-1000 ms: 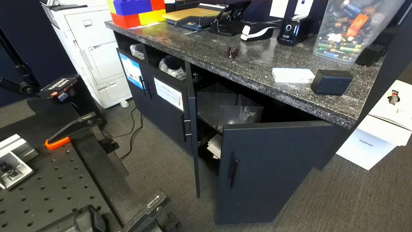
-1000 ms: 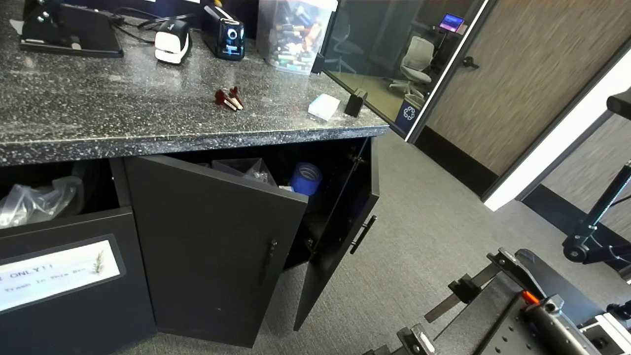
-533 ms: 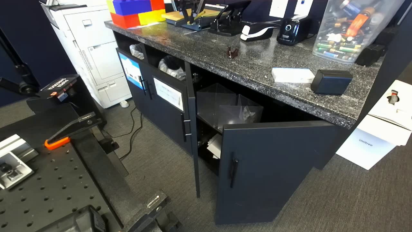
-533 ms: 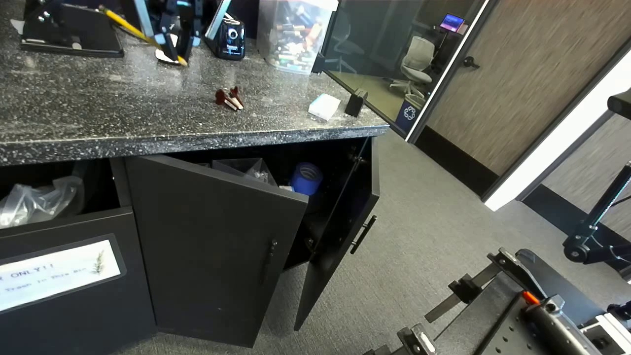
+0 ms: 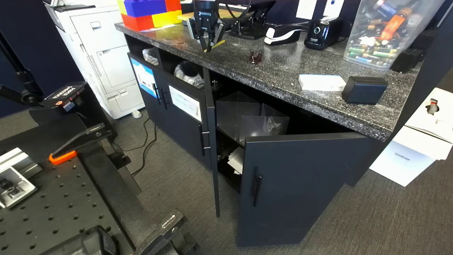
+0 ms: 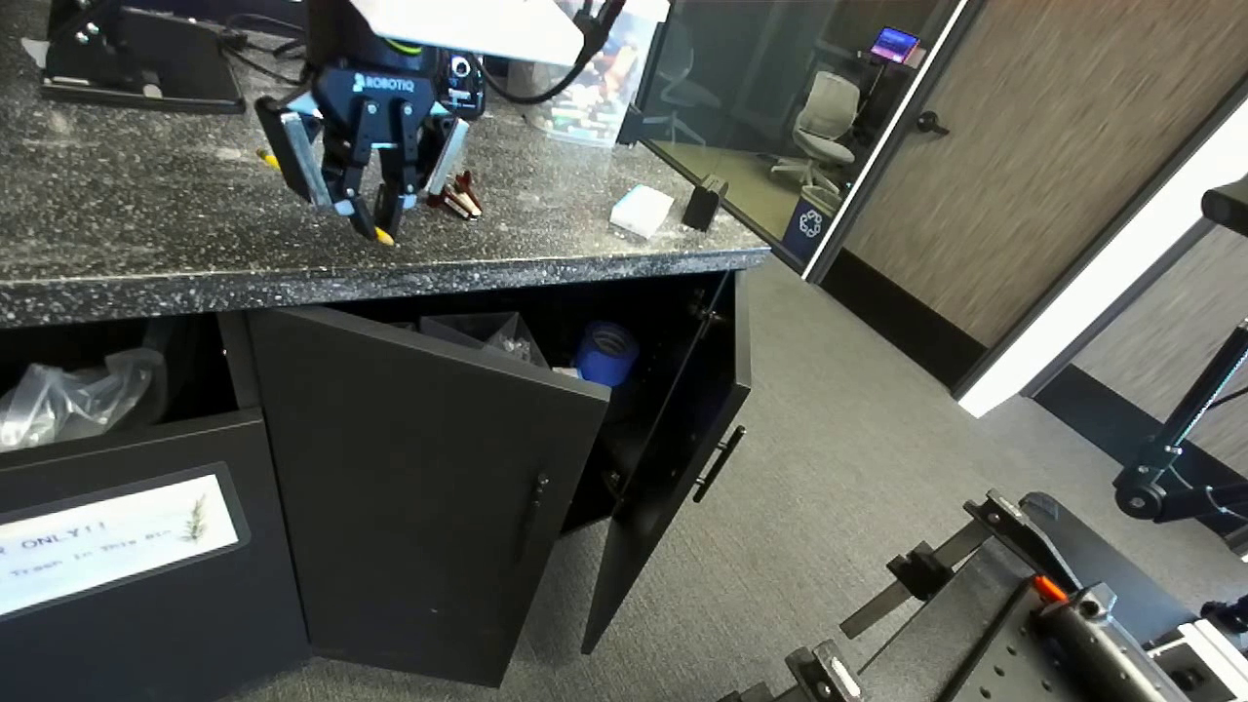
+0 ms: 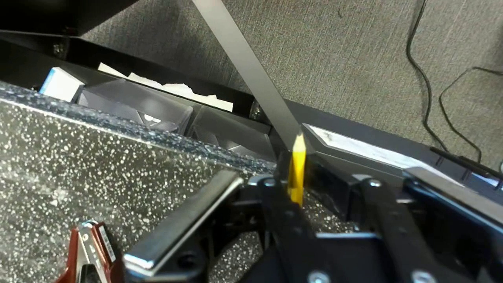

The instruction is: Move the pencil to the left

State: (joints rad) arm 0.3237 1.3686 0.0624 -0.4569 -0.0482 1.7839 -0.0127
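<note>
Well left of the remover (image 5: pixel 255 57), in an exterior view, stood the bricks (image 5: pixel 152 10). Next along came the claw (image 5: pixel 207 49), its fingertips pressed together on the pencil (image 5: pixel 219 43), which they pinched left of the remover in both exterior views. Half a second earlier, claw and pencil had shown higher or farther back behind the remover; that shift suggested setting-down was near, the leftward carry perhaps mostly done. Whether the pencil touched the counter (image 5: pixel 283 60) could not be told. Right of the remover lay a white box (image 5: pixel 322 83).
</note>
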